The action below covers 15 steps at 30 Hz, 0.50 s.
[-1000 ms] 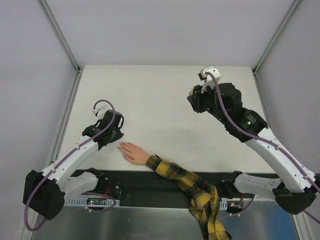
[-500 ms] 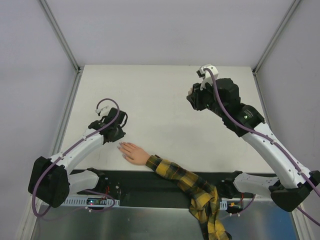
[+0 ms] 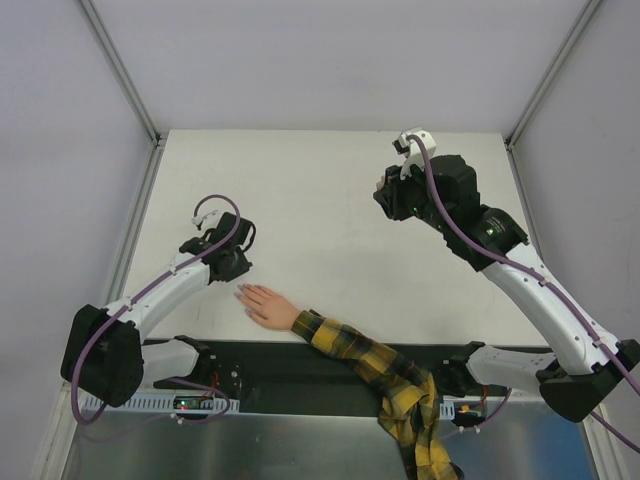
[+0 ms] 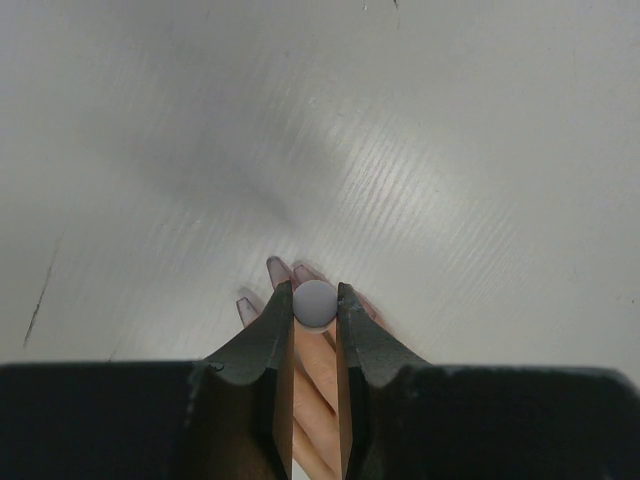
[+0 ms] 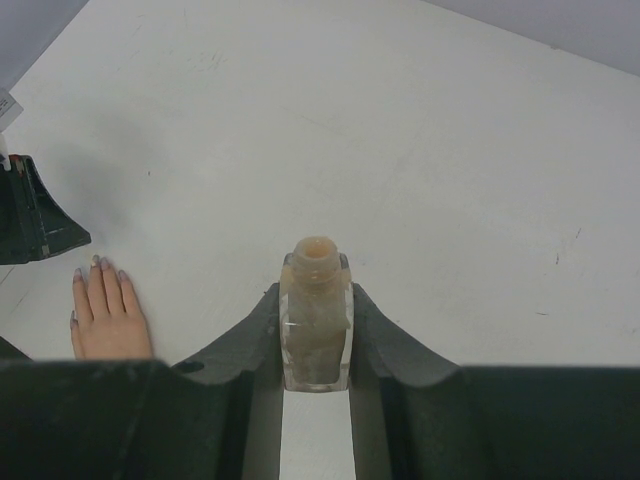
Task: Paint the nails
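- The small hand (image 3: 268,305) lies flat on the table (image 3: 320,180), low and left of the middle in the top view.
- Its sleeve (image 3: 372,368) runs off to the lower right.
- The left gripper (image 4: 315,292), a round cap (image 4: 315,304) between its tips, is over the nails (image 4: 279,268).
- The right gripper (image 5: 317,292), with a bottle (image 5: 317,330) in it, is upper right, well apart.

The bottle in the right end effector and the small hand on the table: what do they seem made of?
Bottle: translucent glass or hard plastic; pale beige content shows through its walls. Hand: smooth, matte, flesh-coloured, probably silicone or plastic; the look does not settle which.
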{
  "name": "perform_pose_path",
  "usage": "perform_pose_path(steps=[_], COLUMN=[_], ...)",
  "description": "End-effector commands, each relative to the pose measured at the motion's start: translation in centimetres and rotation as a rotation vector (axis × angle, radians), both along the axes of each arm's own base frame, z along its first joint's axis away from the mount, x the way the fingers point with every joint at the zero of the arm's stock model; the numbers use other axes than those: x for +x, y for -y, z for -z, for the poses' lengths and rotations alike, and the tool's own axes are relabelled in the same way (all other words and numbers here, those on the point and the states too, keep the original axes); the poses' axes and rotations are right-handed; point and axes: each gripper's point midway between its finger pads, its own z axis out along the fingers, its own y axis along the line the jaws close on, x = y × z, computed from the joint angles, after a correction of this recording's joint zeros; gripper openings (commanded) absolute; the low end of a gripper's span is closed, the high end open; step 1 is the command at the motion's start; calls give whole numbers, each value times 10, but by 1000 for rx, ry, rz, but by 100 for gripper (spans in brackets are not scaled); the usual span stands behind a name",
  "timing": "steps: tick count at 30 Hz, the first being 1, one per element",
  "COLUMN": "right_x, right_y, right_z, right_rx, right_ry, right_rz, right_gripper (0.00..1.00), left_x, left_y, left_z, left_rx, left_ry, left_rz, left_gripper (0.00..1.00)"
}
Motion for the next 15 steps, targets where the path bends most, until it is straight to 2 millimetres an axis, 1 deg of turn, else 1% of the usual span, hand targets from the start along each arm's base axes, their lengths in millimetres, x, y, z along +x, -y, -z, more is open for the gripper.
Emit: perform_pose_path(steps=[1, 10, 15], right_x=[2, 4, 4], right_y=[-2, 0, 1], right_z=[-27, -24, -24], right_rx=[52, 50, 51], right_ry=[48, 42, 40], right_rz=[-8, -1, 4], right_gripper=[0, 0, 0], left_x=[7, 12, 10], left_y=[2, 4, 3], left_z=[-4, 0, 3], left_rx=[-16, -22, -19], left_ry=[4, -8, -21], left_rz=[-15, -13, -9], left_gripper=[0, 0, 0])
